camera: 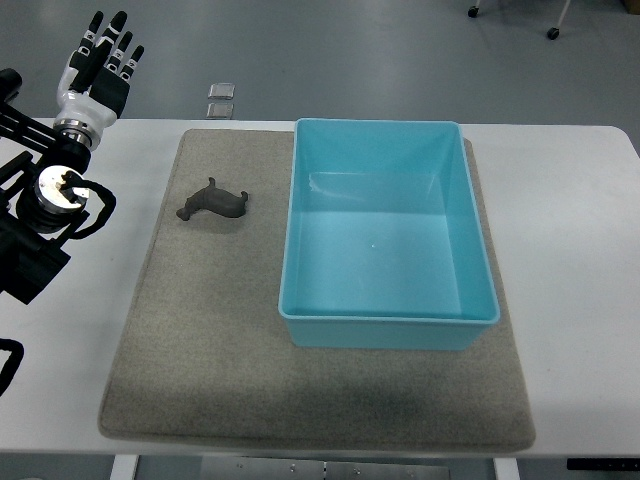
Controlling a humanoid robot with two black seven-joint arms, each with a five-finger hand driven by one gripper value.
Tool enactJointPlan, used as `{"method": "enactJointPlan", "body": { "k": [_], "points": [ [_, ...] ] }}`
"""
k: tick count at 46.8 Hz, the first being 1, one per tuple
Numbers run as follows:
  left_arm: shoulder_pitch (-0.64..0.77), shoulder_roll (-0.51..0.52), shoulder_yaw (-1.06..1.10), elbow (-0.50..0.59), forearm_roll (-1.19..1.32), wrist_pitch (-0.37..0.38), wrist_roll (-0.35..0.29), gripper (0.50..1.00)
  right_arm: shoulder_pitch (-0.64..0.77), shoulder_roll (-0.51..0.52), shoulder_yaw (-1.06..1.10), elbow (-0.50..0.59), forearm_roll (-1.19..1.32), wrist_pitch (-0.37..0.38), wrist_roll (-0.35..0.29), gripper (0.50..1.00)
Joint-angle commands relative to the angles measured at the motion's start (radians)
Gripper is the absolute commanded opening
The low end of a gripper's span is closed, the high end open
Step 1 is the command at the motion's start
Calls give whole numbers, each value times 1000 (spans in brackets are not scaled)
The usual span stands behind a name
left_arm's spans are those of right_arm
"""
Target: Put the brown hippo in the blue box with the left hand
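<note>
A grey felt mat (200,370) lies on a white table (570,200). Beyond the table's far edge, two small clear squares (221,100), perhaps plastic lids, sit on the grey floor (350,50). Chair casters (552,33) show at the upper right corner.

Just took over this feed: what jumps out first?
The big blue box dominates, sitting empty on the right half of the grey mat. Left of it, the small brown hippo lies alone on the mat. The left hand is raised at the top-left corner, fingers spread, holding nothing.
</note>
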Motion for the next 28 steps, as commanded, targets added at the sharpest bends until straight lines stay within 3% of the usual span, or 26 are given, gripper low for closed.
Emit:
{"method": "enactJointPlan", "body": {
  "k": [1, 28],
  "points": [
    [0, 0, -2, 0, 0, 0, 1, 996, 0, 0, 0, 0, 0, 0, -1, 936],
    [-12, 0, -11, 2, -3, 5, 0, 996, 0, 0, 0, 0, 0, 0, 1, 936]
  ]
}}
